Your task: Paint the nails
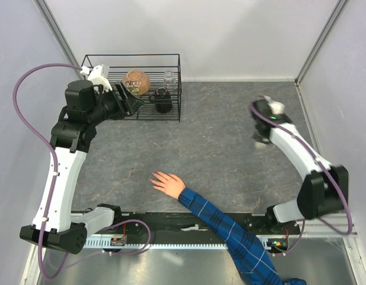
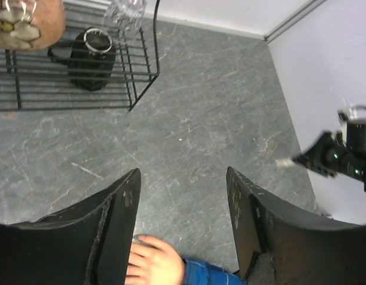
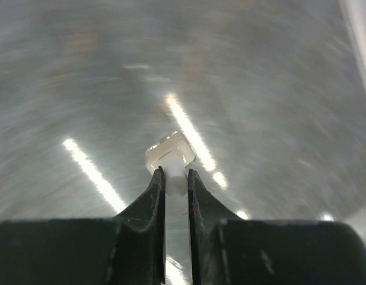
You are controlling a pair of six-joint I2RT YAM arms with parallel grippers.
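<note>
A bare light-skinned hand (image 1: 168, 183) lies flat on the grey table near the front, its arm in a blue plaid sleeve (image 1: 230, 233). The nails are too small to make out. The hand also shows in the left wrist view (image 2: 154, 262), partly behind my left finger. My left gripper (image 1: 133, 102) is open and empty, raised beside the wire basket, far from the hand. My right gripper (image 1: 263, 140) is at the right, shut on the white cap of a small clear bottle (image 3: 171, 155); the right wrist view is blurred.
A black wire basket (image 1: 130, 56) stands at the back left. It holds a brown round pot (image 1: 136, 82), a black cup (image 1: 162, 100) and a clear glass (image 1: 169, 78). White walls close in on the left, back and right.
</note>
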